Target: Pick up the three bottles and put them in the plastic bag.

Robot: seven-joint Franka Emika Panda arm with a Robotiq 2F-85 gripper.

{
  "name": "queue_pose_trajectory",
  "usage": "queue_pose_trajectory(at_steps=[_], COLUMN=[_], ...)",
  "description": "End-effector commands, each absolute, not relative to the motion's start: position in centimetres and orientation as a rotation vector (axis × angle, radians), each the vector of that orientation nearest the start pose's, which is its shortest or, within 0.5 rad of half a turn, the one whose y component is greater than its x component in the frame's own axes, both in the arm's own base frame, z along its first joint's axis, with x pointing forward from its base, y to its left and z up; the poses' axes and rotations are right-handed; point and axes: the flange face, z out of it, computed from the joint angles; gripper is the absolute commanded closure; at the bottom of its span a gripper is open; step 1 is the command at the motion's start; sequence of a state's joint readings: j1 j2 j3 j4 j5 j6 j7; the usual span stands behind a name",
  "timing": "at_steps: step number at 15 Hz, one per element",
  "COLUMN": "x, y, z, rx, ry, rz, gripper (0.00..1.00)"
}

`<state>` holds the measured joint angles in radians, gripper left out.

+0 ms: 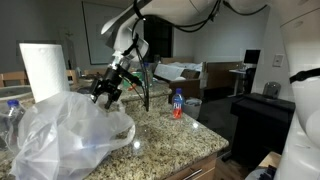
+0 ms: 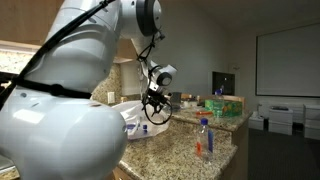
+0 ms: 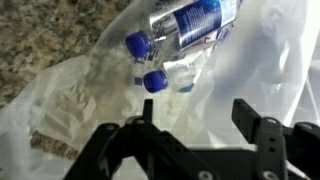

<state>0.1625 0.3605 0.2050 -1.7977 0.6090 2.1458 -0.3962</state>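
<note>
The translucent white plastic bag [image 1: 68, 138] lies crumpled on the granite counter; it also shows in an exterior view [image 2: 133, 122] and fills the wrist view [image 3: 255, 60]. Two small clear bottles with blue caps lie inside it, one with a blue label [image 3: 192, 20] and one below it [image 3: 160, 80]. A third small bottle [image 1: 177, 103] stands upright on the counter away from the bag, also seen in an exterior view [image 2: 203, 137]. My gripper [image 3: 195, 125] is open and empty, just above the bag's mouth in both exterior views [image 1: 107, 94] [image 2: 155, 113].
A tall paper-towel roll [image 1: 40, 70] stands behind the bag. A larger clear water bottle [image 1: 10, 118] is at the counter's edge. Green boxes [image 2: 225, 103] sit at the far end of the counter. The counter edge drops off near the standing bottle.
</note>
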Motion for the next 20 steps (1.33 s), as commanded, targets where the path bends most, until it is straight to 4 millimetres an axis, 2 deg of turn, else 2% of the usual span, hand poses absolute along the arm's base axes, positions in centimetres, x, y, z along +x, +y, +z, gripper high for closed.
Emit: queue_pose_trajectory(at_steps=[1, 2, 4, 6, 8, 11, 12, 14, 17, 18, 20], x=[59.2, 59.0, 58.4, 58.4, 58.1, 57.0, 56.7, 56.1, 55.3, 55.1, 53.7], y=[20.8, 20.0, 17.0, 12.8, 7.6, 1.7, 0.3, -0.5, 1.0, 1.3, 0.6], z=[41.2, 42.5, 46.1, 49.8, 52.8, 55.0, 55.9, 56.3, 55.0, 54.4, 52.8], rx=[-2.515, -2.505, -2.514, -2.540, -2.608, -2.791, -2.854, -2.980, -3.150, -3.208, -3.306], ry=[-0.507, -0.520, -0.592, -0.639, -0.666, -0.689, -0.686, -0.695, -0.692, -0.659, -0.493], rz=[-0.079, -0.089, -0.135, -0.206, -0.267, -0.272, -0.281, -0.314, -0.355, -0.359, -0.322], gripper=[0.00, 0.00, 0.00, 0.00, 0.00, 0.00, 0.00, 0.00, 0.00, 0.00, 0.00])
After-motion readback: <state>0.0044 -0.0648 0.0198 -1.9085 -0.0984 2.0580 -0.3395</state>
